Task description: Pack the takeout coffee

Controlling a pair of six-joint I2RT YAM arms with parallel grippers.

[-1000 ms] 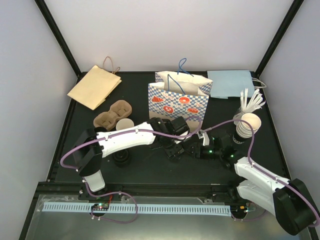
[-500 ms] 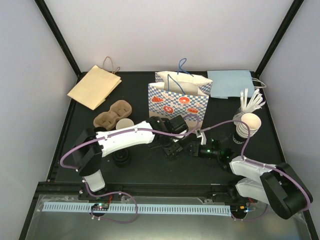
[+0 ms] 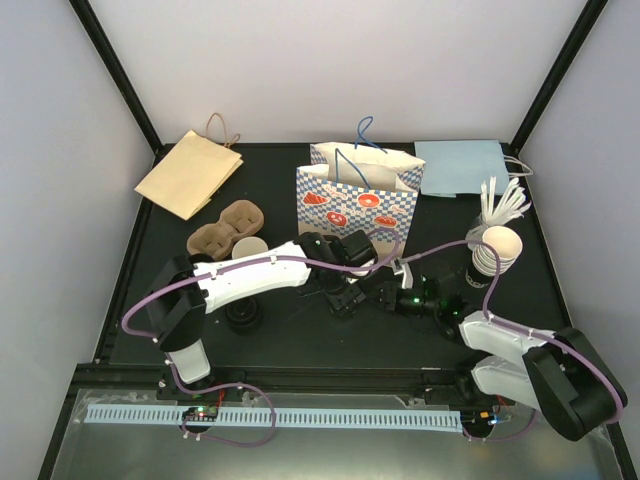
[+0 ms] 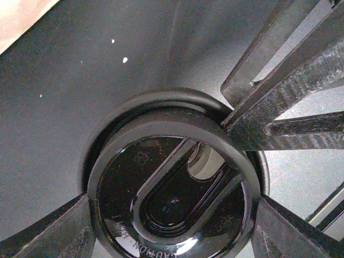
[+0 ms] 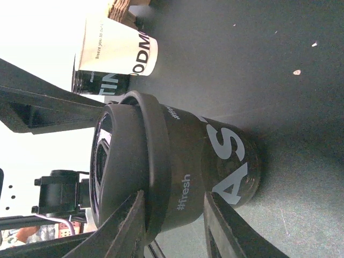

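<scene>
Seen from above, your left claw (image 3: 345, 298) and right claw (image 3: 373, 292) meet just in front of the upright blue-and-white checked paper bag (image 3: 350, 205), over the dark matte surface (image 3: 300, 340). They are so close together that they may knock each other. In the left wrist view, the left claw is spread wide and pinches the round, glossy black plastic lid (image 4: 172, 199) from two opposite sides. Such smooth plastic can slip, and the lid may pop off if you lift by it. In the right wrist view, the tapered black paper cup with white lettering (image 5: 215, 156) stands on the surface. The right claw's fingers (image 5: 223, 231) lie along its side, but I cannot tell whether they pinch it. A hard squeeze would dent the thin wall, and a sideways push would tip it.
</scene>
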